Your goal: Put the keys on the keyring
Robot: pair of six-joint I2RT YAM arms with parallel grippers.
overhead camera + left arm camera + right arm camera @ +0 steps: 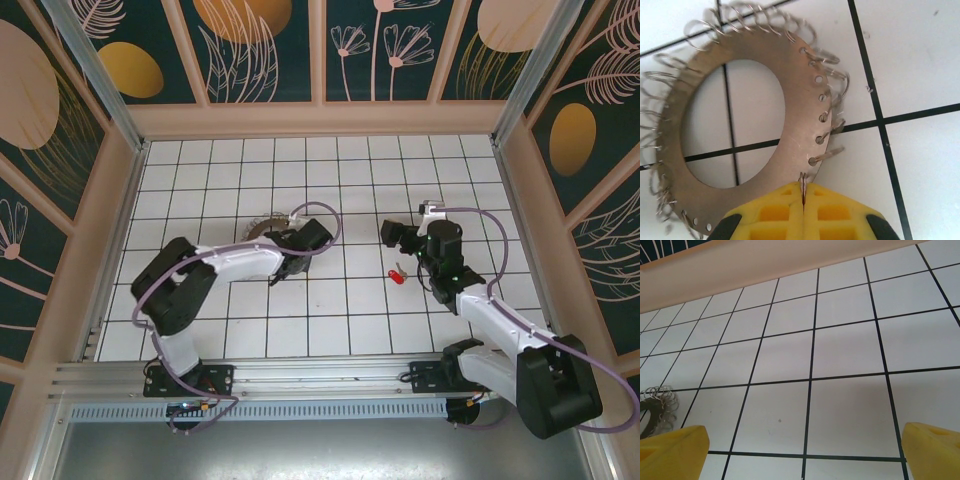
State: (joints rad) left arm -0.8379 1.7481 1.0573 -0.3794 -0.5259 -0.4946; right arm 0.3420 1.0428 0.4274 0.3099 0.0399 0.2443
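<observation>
We see the keyring (805,100), a flat grey-brown disc fringed with wire loops, on the tiles (840,350); the left gripper (803,192) pinches one rim loop; the red-headed key (396,273) lies near the right gripper (804,445), whose jaws gape wide and empty.

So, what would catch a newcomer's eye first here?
The flat metal keyring, fringed with wire loops, lies on the white tiles at mid-table, the left gripper shut on one loop at its edge. A red key lies alone right of centre, near the open right gripper.

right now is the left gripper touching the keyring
Touching: the left wrist view shows the left gripper shut on a thin wire loop of the keyring.
</observation>
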